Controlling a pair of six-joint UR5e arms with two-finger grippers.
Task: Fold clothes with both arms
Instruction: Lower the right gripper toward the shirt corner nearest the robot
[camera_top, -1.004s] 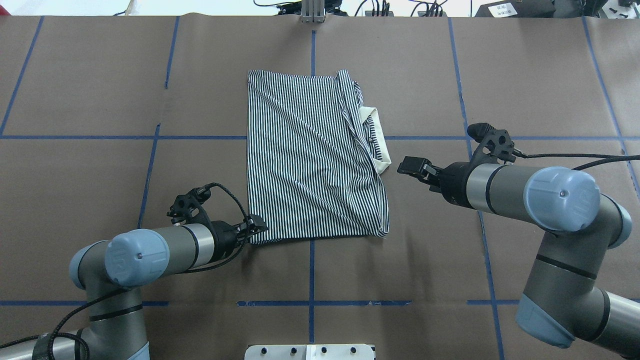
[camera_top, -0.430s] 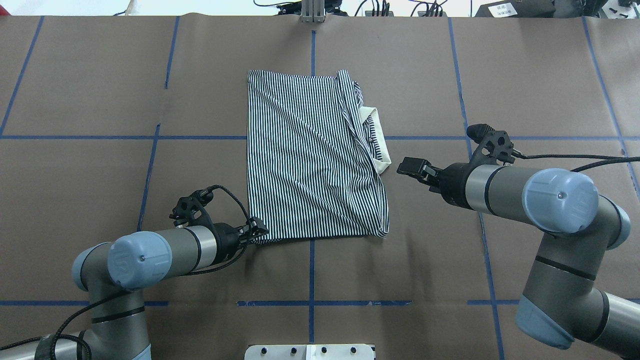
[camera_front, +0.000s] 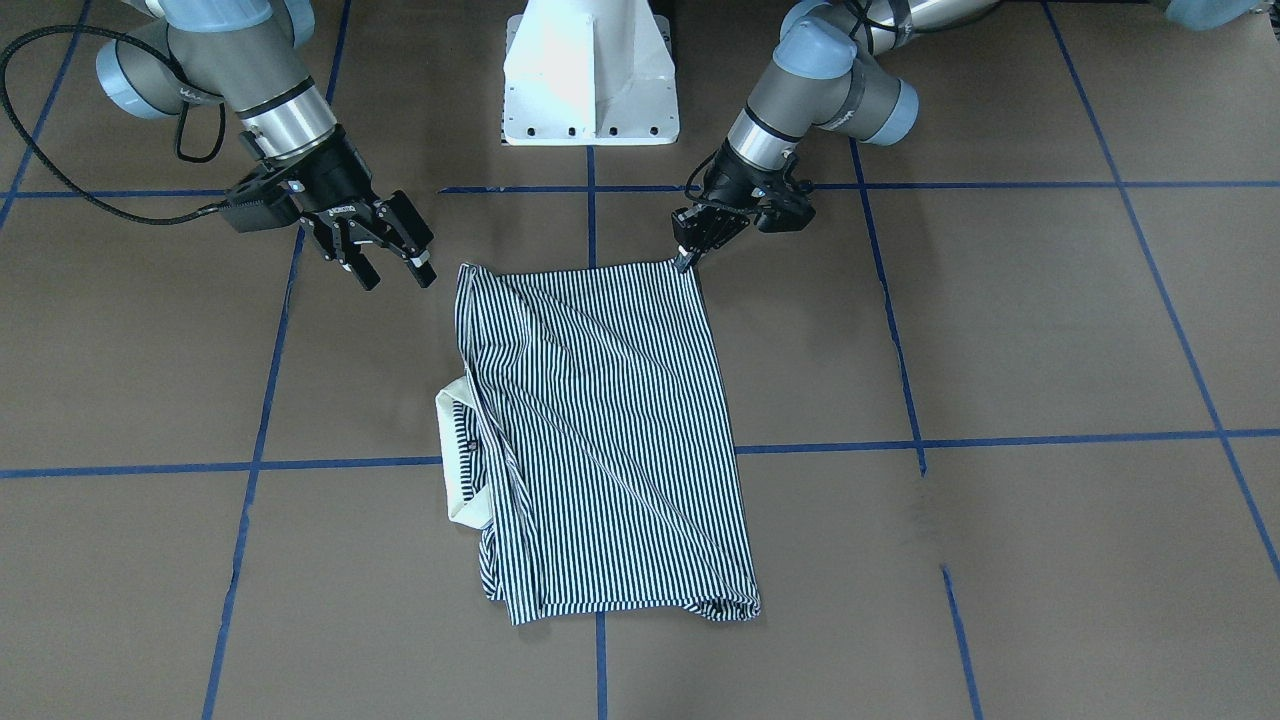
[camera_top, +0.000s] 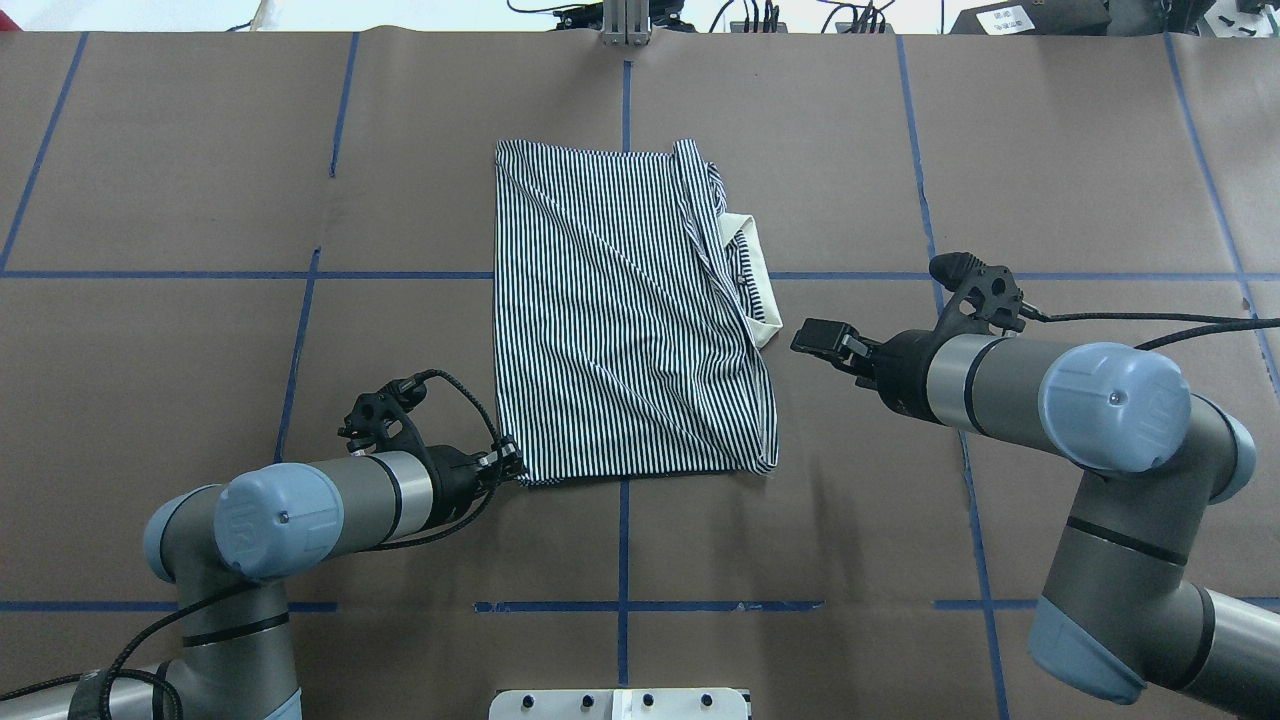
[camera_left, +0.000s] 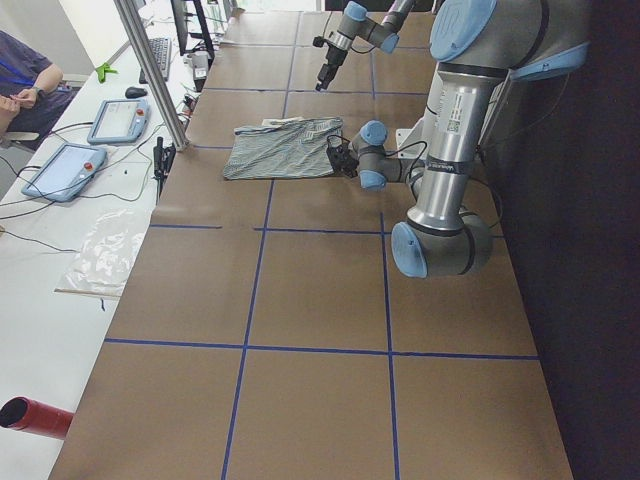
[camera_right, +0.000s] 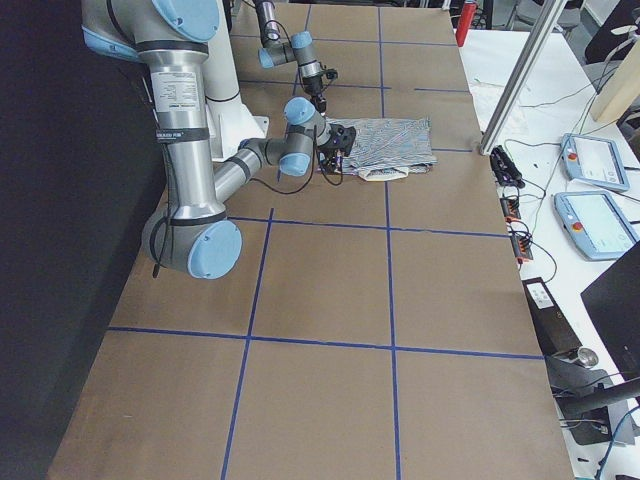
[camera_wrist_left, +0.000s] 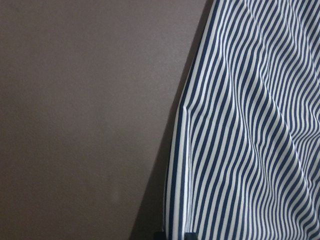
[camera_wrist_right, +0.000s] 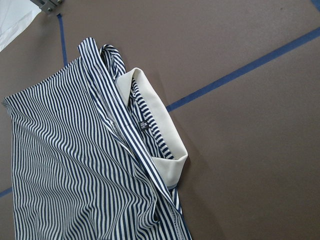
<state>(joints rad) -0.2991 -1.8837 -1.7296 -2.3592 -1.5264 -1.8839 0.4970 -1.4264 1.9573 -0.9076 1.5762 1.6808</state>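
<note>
- Polo shirt (camera_top: 620, 320) lies on the brown table (camera_top: 200, 150), just toward 12 o'clock from the middle in the overhead view. Blue tape lines (camera_top: 150, 274) divide the table into squares.
- Right arm (camera_top: 1010, 385) enters from 4 o'clock and the left arm (camera_top: 330, 500) from 8 o'clock. The bottom edge of the overhead view cuts off the lower links of both.
- The polo shirt is folded into a tall striped rectangle with diagonal creases. Its outer layer covers most of the front opening.
- Right gripper (camera_front: 395, 275) hovers at the shirt's 3 o'clock, near the collar but apart from it, with its fingers spread wide.
- Left gripper (camera_front: 688, 255) is at the shirt's 7 o'clock corner with its fingers drawn together. It seems to nip the hem corner, but the contact is hard to make out. The left wrist view shows only slivers of the fingertips at its bottom edge.
- Cream collar (camera_wrist_right: 160, 130) pokes out from the 3 o'clock edge, partly tucked under the stripes.
- A tiny dark label (camera_wrist_right: 143, 124) sits inside the collar, its print too small to read.
</note>
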